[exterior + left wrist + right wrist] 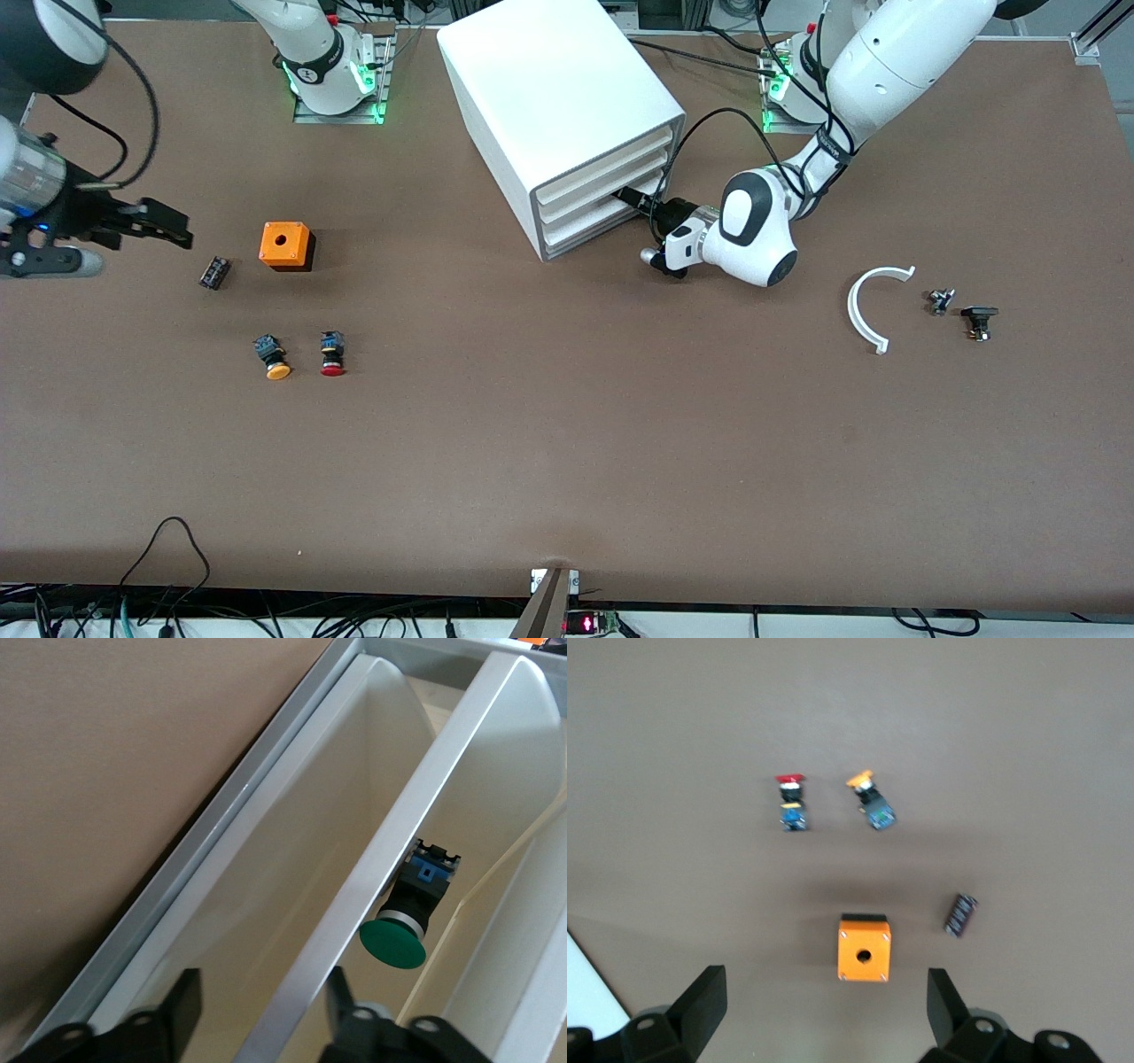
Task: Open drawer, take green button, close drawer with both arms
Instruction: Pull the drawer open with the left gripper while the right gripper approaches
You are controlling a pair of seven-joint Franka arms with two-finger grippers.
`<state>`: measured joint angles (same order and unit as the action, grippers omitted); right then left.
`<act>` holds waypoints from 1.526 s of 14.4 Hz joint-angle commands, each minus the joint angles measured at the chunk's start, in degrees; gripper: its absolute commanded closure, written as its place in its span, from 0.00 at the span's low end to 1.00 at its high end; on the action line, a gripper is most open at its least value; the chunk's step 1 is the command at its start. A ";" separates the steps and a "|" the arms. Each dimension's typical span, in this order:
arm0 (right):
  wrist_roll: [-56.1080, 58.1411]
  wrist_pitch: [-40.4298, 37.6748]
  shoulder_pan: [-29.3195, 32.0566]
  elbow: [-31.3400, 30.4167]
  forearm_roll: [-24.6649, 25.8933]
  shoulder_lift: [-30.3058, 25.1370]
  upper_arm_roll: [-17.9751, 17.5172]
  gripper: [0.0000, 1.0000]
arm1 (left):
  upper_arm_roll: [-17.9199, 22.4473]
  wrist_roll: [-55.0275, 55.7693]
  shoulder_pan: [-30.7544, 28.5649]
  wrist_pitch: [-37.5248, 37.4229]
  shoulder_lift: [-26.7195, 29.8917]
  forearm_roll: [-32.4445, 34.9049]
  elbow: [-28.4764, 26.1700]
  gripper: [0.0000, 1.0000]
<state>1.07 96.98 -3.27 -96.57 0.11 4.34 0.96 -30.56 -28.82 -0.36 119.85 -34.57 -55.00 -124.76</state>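
The white cabinet [558, 89] stands at the table's middle, near the arms' bases. My left gripper [625, 198] is at the front of its lowest drawer [585, 232]. In the left wrist view the gripper [264, 1005] is open, with one finger on each side of the drawer's front rim [390, 859]. The green-capped button [403, 926] lies inside the drawer, just past that rim. In the front view the drawer looks about level with the ones above it. My right gripper [177, 229] is in motion, open and empty over the table toward the right arm's end, and shows again in its wrist view [824, 1001].
An orange box [286, 245] [864, 948] and a small black part [214, 272] [961, 914] lie beside the right gripper. The orange-capped button [273, 356] and the red-capped button [332, 353] lie nearer the front camera. A white curved piece [873, 306] and two small parts [941, 301] lie toward the left arm's end.
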 commanded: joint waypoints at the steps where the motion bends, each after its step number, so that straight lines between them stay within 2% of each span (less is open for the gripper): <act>1: 1.55 2.59 -4.10 1.91 -0.55 4.09 0.10 0.00 | -0.38 -3.08 -0.16 1.27 0.38 -1.25 -0.40 1.00; 4: 7.09 4.53 -9.63 5.23 -0.46 9.01 0.09 0.00 | 1.89 -3.00 -3.31 1.27 1.96 -0.98 1.35 1.00; 8: 10.69 4.53 -16.92 15.25 -0.55 16.65 0.18 0.00 | 7.26 -2.74 -6.05 1.18 2.49 -0.98 6.98 1.00; 9: 12.01 4.62 -18.68 17.62 -0.72 18.67 0.10 0.00 | 7.36 -3.08 -6.23 1.18 2.58 -0.98 6.90 0.01; 12: 14.83 4.62 -24.92 23.52 -0.99 23.16 -0.78 0.00 | 7.36 -2.91 -7.36 1.18 4.15 -0.98 6.99 0.00; 14: 16.42 5.66 -30.98 23.79 -0.72 24.22 -0.61 0.00 | 7.79 -2.74 -8.86 1.27 8.27 1.72 7.60 0.00; 16: 16.59 8.82 -35.99 23.88 -0.55 25.80 -0.43 0.00 | 11.12 -2.82 -10.70 1.27 15.81 14.34 9.71 0.00; 18: 17.29 13.47 -39.78 23.97 -0.64 28.52 -0.43 0.00 | 12.10 -2.56 -11.59 3.97 22.58 20.52 10.32 0.00; 19: 19.47 16.54 -41.53 23.97 -0.64 29.93 -0.43 0.00 | 14.11 -2.56 -11.59 3.47 26.45 26.12 10.42 0.00; 20: 21.93 18.57 -42.86 23.97 -0.72 31.42 -0.43 0.00 | 14.91 -2.04 -11.59 0.77 30.84 32.70 10.42 0.00; 22: 28.86 20.34 -44.71 24.06 -0.72 33.45 -0.43 0.00 | 17.10 3.20 -11.50 -8.08 37.09 40.21 11.99 0.00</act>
<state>23.58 116.19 -46.59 -74.75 -0.12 35.23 -0.17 -15.26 -29.95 -12.48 117.76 -4.43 -20.94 -111.82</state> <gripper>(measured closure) 0.000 0.000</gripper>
